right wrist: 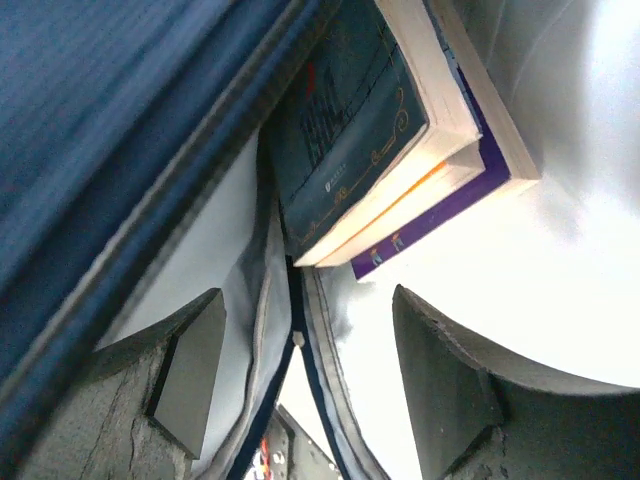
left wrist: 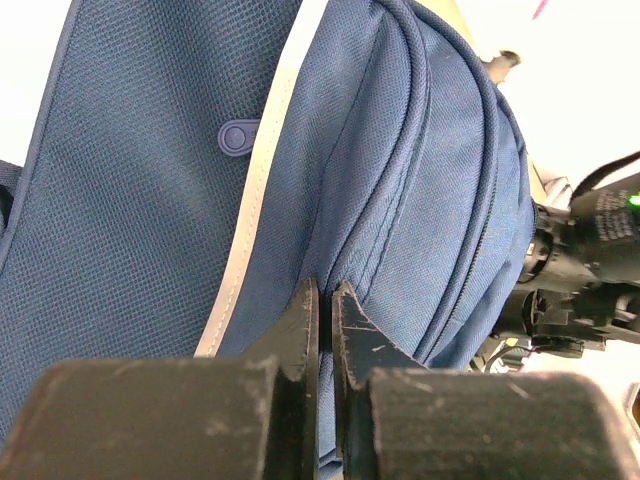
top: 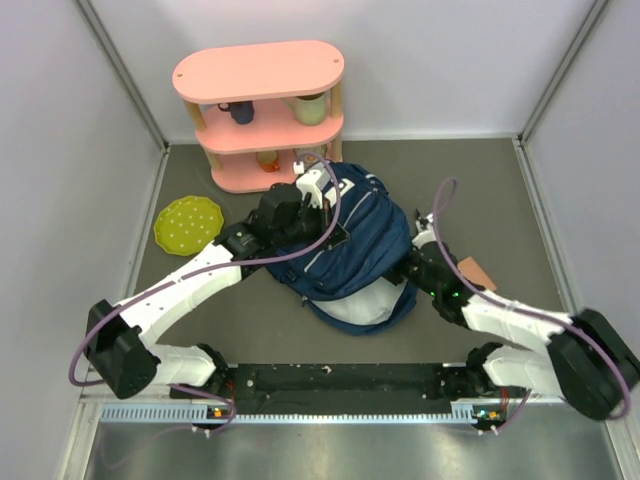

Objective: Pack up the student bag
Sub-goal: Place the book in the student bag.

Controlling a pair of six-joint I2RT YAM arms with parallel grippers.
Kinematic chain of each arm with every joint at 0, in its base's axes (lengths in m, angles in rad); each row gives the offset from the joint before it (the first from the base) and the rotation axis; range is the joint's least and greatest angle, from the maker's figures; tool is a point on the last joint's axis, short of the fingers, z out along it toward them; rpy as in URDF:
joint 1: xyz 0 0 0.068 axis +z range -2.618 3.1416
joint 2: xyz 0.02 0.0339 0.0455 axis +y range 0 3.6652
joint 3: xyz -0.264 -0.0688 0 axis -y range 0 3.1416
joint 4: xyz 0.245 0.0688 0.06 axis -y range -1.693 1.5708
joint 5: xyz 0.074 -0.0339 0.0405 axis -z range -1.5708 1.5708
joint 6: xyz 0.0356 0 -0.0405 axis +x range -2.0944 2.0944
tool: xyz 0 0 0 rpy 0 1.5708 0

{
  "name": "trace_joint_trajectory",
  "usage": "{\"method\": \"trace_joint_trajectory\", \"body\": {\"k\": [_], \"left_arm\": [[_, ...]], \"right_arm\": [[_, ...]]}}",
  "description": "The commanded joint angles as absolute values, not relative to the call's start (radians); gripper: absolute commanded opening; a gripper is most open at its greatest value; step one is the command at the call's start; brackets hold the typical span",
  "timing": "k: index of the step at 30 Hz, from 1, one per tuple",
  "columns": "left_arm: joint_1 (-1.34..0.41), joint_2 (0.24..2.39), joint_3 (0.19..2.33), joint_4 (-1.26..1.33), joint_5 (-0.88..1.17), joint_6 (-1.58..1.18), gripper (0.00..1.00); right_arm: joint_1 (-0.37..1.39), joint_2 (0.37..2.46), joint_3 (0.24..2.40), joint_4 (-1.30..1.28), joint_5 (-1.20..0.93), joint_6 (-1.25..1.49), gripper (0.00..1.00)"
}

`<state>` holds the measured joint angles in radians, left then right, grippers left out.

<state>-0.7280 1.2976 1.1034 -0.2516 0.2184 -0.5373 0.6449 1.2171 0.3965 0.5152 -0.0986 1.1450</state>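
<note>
Currently the backpack (top: pixel 345 245) lies at the centre of the table (top: pixel 500 190), just below the pink shelf (top: pixel 258 75) in the top view, with a green plate (top: pixel 188 223) to its left. Left pincer (left wrist: pixel 325 295): jaws pressed together, tips against a fold of navy fabric beside the white stripe; whether cloth is pinched cannot be told. Right pincer (right wrist: pixel 300 300): fingers spread wide at the backpack's right edge, gripping nothing. Two books (right wrist: pixel 400 150) sit at upper centre of the right wrist view, against pale lining.
</note>
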Motion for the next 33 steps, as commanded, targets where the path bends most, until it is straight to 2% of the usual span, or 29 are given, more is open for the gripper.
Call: {"method": "trace_joint_trajectory", "body": {"k": [1, 8, 11, 19, 24, 28, 29, 31, 32, 33], "left_arm": [[-0.73, 1.255, 1.108, -0.156, 0.258, -0.56, 0.0], [-0.729, 1.267, 1.062, -0.152, 0.249, -0.597, 0.0], [-0.73, 1.269, 1.049, -0.141, 0.259, -0.603, 0.0], [-0.733, 1.255, 1.023, -0.149, 0.277, -0.594, 0.0], [-0.741, 1.336, 1.077, -0.285, 0.345, -0.477, 0.0], [-0.755, 1.367, 1.074, -0.383, 0.336, -0.439, 0.0], [-0.759, 1.361, 1.066, -0.383, 0.34, -0.437, 0.01], [-0.764, 1.347, 1.043, -0.382, 0.327, -0.446, 0.09], [-0.768, 1.335, 1.037, -0.374, 0.325, -0.44, 0.02], [-0.77, 1.33, 1.032, -0.371, 0.312, -0.439, 0.0]], "right_arm": [[0.641, 0.989, 0.365, 0.234, -0.017, 1.025, 0.66], [0.644, 0.532, 0.336, -0.217, 0.155, 0.999, 0.67], [0.644, 0.404, 0.348, -0.384, 0.241, 1.012, 0.67], [0.644, 0.37, 0.344, -0.514, 0.196, 1.06, 0.67], [0.644, 0.313, 0.434, -0.717, 0.342, 1.071, 0.69], [0.644, 0.227, 0.479, -0.773, 0.422, 1.026, 0.71], [0.644, 0.215, 0.486, -0.781, 0.434, 1.023, 0.72], [0.644, 0.203, 0.485, -0.791, 0.434, 1.029, 0.73], [0.644, 0.204, 0.477, -0.792, 0.425, 1.037, 0.73], [0.643, 0.207, 0.473, -0.792, 0.417, 1.046, 0.73]]}}
